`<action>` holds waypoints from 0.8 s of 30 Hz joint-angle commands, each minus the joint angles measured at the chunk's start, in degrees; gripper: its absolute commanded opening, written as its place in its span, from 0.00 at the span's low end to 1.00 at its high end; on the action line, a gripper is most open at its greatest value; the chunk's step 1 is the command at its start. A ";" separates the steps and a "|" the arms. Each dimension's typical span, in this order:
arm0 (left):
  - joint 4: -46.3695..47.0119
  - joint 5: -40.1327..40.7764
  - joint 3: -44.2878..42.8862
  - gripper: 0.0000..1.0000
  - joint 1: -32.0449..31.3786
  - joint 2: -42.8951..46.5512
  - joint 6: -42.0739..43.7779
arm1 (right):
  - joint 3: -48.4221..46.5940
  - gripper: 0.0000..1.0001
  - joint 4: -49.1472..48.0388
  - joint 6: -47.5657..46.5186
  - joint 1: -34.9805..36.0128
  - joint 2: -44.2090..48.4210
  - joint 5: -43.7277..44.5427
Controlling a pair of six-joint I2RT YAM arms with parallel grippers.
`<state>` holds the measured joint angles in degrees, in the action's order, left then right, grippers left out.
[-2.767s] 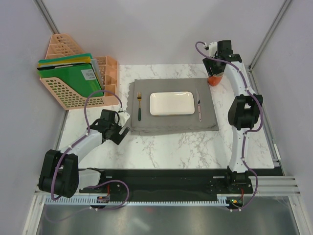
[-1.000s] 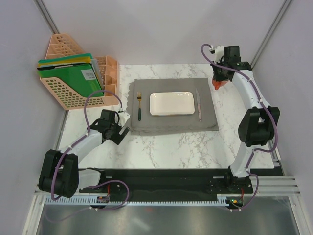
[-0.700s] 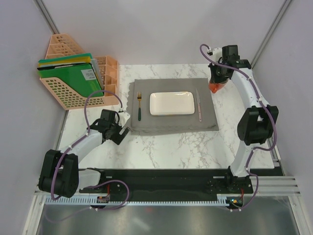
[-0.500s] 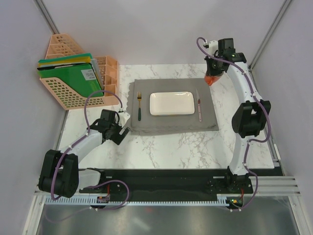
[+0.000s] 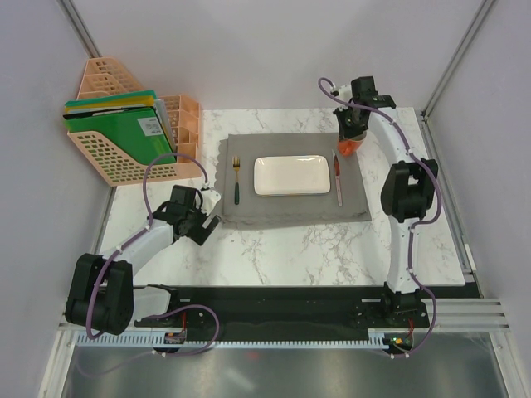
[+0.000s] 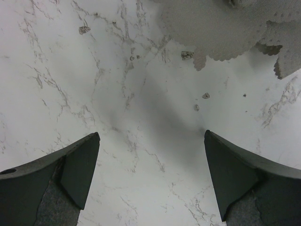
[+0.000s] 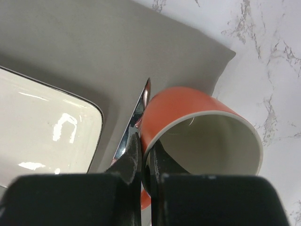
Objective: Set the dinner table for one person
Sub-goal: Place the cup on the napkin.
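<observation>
The dinner table (image 5: pixel 282 249) is white marble with grey veins. On it lies a grey placemat (image 5: pixel 290 209) carrying a white rectangular plate (image 5: pixel 289 176), a fork (image 5: pixel 236 178) to the plate's left and a knife (image 5: pixel 338 178) to its right. My right gripper (image 5: pixel 353 133) is shut on the rim of an orange cup (image 7: pixel 197 127), one finger inside and one outside. The tilted cup hangs over the placemat's (image 7: pixel 117 42) far right corner, above the knife's (image 7: pixel 136 117) tip. My left gripper (image 6: pixel 150 136) stands open and holds nothing, over bare marble by the mat's near left corner.
A peach mesh file organiser (image 5: pixel 124 133) with green folders stands at the back left of the table. Grey walls and metal frame posts (image 5: pixel 452 58) close in the back and sides. The mat's scalloped edge (image 6: pixel 211 47) shows in the left wrist view.
The right arm has carried the orange cup leftward from the table's back right to above the placemat's far right corner. The left arm has not moved.
</observation>
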<state>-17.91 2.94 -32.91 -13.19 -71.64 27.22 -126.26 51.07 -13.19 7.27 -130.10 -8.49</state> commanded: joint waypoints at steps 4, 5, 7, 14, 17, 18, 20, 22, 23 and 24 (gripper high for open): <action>0.24 0.22 0.03 0.99 0.36 0.71 -0.86 | -2.85 0.00 -5.63 0.27 -0.24 -1.11 3.30; 0.16 0.31 0.03 0.99 0.36 0.80 -0.94 | -3.46 0.00 -5.63 0.27 -0.24 -1.73 3.65; 0.16 0.31 -0.05 0.99 0.36 0.62 -0.94 | -5.05 0.00 -5.54 0.45 -0.15 -3.39 4.18; 0.33 0.22 -0.05 0.99 0.36 0.44 -0.94 | -4.35 0.00 -5.98 0.18 -0.15 -6.39 4.62; 0.25 0.22 -0.05 0.99 0.36 0.27 -1.03 | -2.42 0.00 -6.85 0.01 -0.15 -6.57 4.98; 0.25 0.22 -0.05 0.99 0.36 0.36 -0.86 | -1.28 0.00 -7.12 0.01 -0.15 -6.39 5.06; 0.33 0.22 -0.05 0.99 0.36 0.36 -0.86 | 0.04 0.00 -7.91 0.09 -0.15 -5.95 4.98; 0.25 0.22 -0.05 0.99 0.36 0.27 -0.86 | 0.66 0.00 -8.35 0.09 -0.15 -5.60 4.89; 0.42 0.14 -0.05 0.99 0.36 0.27 -0.86 | 0.83 0.00 -8.44 0.09 -0.24 -5.43 4.71; 0.33 0.14 -0.05 0.99 0.36 0.27 -0.86 | 1.36 0.00 -8.62 0.09 -0.24 -5.16 4.63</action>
<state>-17.93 2.94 -32.91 -13.19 -71.64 27.22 -127.02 46.17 -13.21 7.38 -135.46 -4.51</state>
